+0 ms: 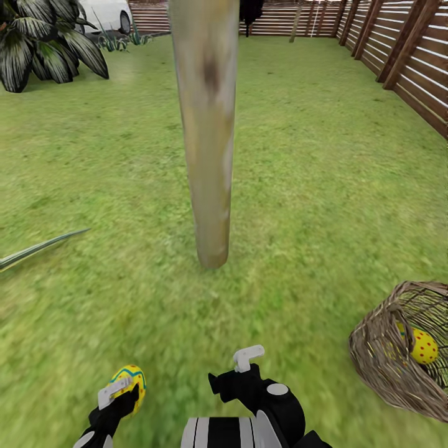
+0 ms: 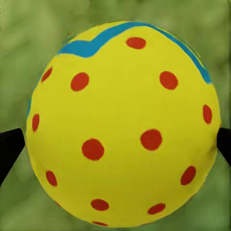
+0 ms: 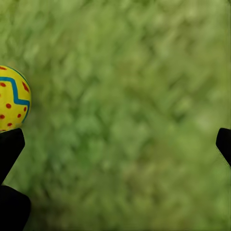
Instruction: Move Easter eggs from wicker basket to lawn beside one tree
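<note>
Pale tree trunk [image 1: 206,134] stood mid-lawn [image 1: 323,186], straight ahead of the robot; striped spiky plant [image 1: 43,43] far left, slat fence [image 1: 410,56] along the right, white car [image 1: 107,14] beyond the grass. Wicker basket [image 1: 389,361] lay tipped on its side at right, well apart from the trunk, w/ one egg in the basket [image 1: 424,346] seen thru the weave. Nothing lay btwn arms and trunk. Left gripper [image 1: 118,395] was open wide around a dotted egg [image 2: 122,125], fingers at both sides, low over grass. Right gripper [image 3: 115,144] was spread wide, holding nothing, grass beneath; the egg at the left gripper showed at its edge.
</note>
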